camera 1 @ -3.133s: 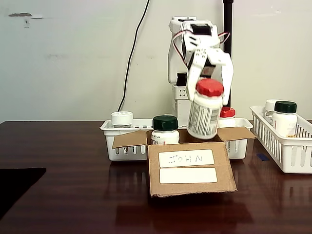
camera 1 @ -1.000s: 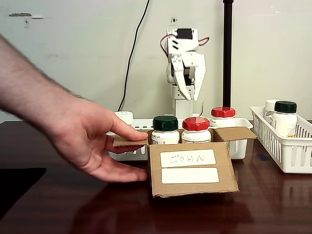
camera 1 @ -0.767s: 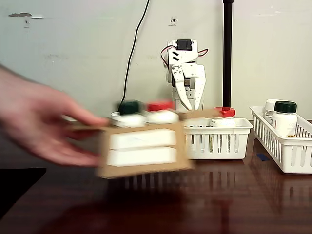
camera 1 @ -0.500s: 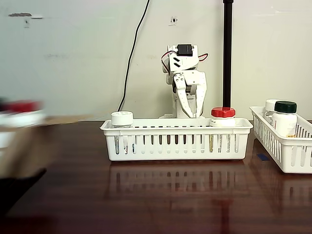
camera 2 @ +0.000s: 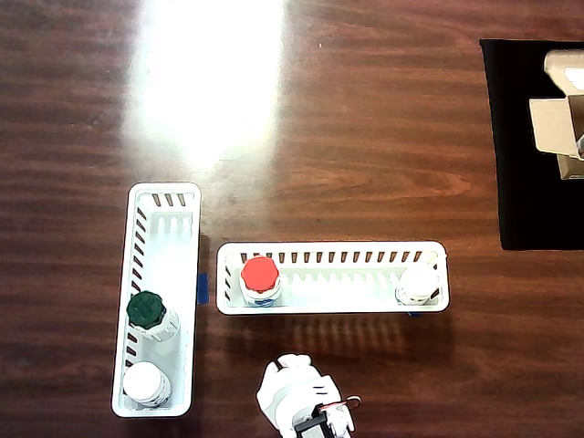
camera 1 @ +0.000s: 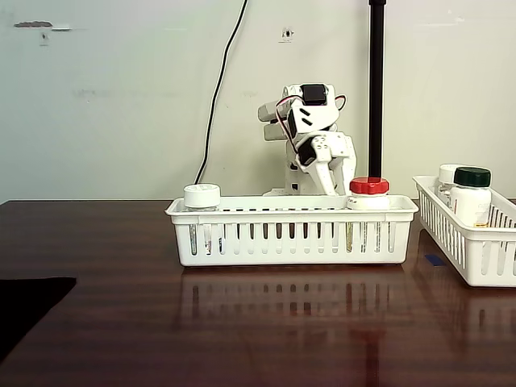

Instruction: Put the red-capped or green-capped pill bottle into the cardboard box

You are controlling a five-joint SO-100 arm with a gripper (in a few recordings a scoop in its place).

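A red-capped pill bottle (camera 1: 369,192) stands at the right end of the long white basket (camera 1: 290,234); from above, the red-capped pill bottle (camera 2: 260,276) is at the left end of that basket (camera 2: 333,248). The cardboard box (camera 2: 557,114) lies at the right edge of the overhead view on a black mat, partly cut off, and its inside is hidden. My white arm (camera 2: 301,406) is folded back behind the basket. My gripper (camera 1: 337,184) points down just left of and behind the red cap, holding nothing. I see its fingers side-on, so their gap is unclear.
A white-capped bottle (camera 1: 201,197) stands at the basket's other end. A second white basket (camera 1: 476,242) at the right holds a green-capped bottle (camera 1: 472,195) and a white-capped one (camera 1: 448,176). A black pole (camera 1: 376,89) rises behind the arm.
My gripper set a red-capped bottle into the box, let go and drew back. A person's hand then pulled the box away to the left. The arm has folded down behind the basket.
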